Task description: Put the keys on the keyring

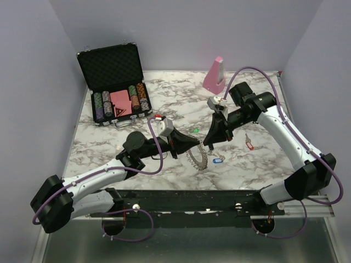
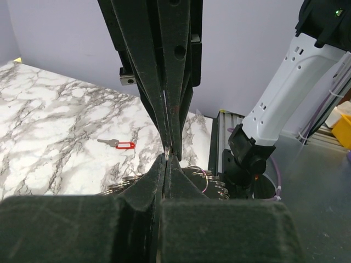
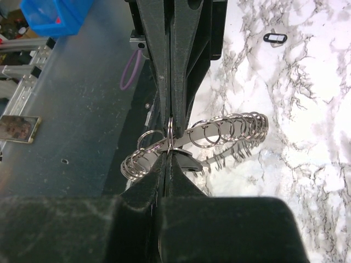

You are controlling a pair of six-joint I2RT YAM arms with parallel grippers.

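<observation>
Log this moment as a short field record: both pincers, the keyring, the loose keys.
left pincer: shut on the keyring, tip to tip with the right one
right pincer: shut on the keyring at one small loop
keyring: held edge-on between the two pincer tips
loose keys: red-tagged key, black-tagged key, blue-tagged key, all lying on the marble table
keys in a pincer: none
</observation>
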